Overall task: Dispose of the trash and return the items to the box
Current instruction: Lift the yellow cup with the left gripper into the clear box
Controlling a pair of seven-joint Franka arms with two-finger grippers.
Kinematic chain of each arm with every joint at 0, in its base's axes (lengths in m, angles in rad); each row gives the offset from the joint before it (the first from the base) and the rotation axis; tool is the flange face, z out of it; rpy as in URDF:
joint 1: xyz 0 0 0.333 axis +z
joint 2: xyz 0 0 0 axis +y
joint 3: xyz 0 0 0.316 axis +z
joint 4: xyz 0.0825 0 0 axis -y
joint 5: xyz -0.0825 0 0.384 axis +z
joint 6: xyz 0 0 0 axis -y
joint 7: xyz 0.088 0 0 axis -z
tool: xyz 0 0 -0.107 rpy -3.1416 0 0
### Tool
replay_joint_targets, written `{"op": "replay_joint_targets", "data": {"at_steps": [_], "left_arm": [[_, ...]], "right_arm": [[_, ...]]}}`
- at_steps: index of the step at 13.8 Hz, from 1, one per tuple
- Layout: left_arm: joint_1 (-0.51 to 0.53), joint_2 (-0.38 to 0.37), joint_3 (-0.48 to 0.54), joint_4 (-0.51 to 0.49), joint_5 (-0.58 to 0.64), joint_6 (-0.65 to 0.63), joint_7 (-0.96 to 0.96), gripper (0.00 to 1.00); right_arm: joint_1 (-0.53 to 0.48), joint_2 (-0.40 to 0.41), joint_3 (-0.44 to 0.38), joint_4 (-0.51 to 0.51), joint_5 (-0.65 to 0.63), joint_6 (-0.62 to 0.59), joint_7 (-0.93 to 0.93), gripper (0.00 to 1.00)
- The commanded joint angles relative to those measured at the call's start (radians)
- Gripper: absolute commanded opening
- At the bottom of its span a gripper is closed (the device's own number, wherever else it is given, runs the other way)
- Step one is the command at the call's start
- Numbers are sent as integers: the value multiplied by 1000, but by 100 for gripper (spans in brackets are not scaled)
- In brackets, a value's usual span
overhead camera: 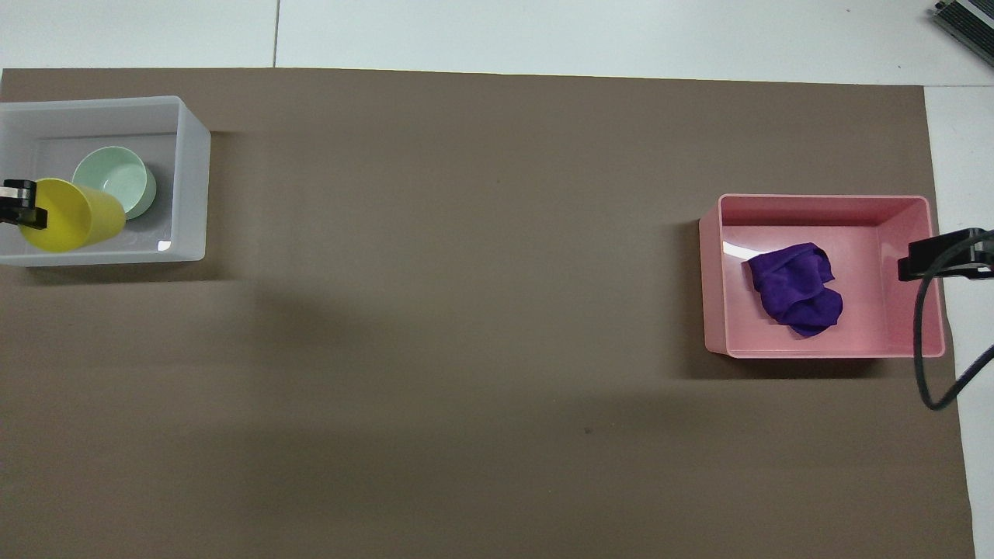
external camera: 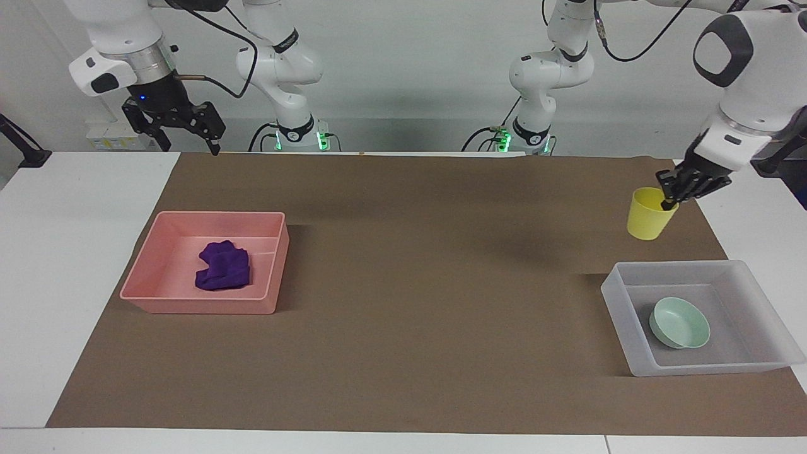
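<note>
Aloft, yellow cup in left jaws, over box edge.

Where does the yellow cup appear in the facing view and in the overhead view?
Facing view: the cup hangs upright in the air at the picture's right, gripped at its rim by the left gripper, above the clear box.
Overhead view: the cup is at the left edge, covering part of the box.
Shared landmark: the green bowl in the box.
</note>
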Motion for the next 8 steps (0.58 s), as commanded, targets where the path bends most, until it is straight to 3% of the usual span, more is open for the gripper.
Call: {"op": "replay_joint_targets", "data": {"at_steps": [1, 5, 8], "left_arm": [[54, 116, -12, 59, 36, 107, 35, 0], [84, 246, -6, 59, 90, 337, 133, 0], [103, 318, -6, 61, 89, 418, 163, 0]], "right_arm": [[-21, -5, 17, -5, -1, 3, -11, 100], [-21, -5, 17, -5, -1, 4, -11, 100], [-21, -5, 17, -5, -1, 4, -14, 100]]}}
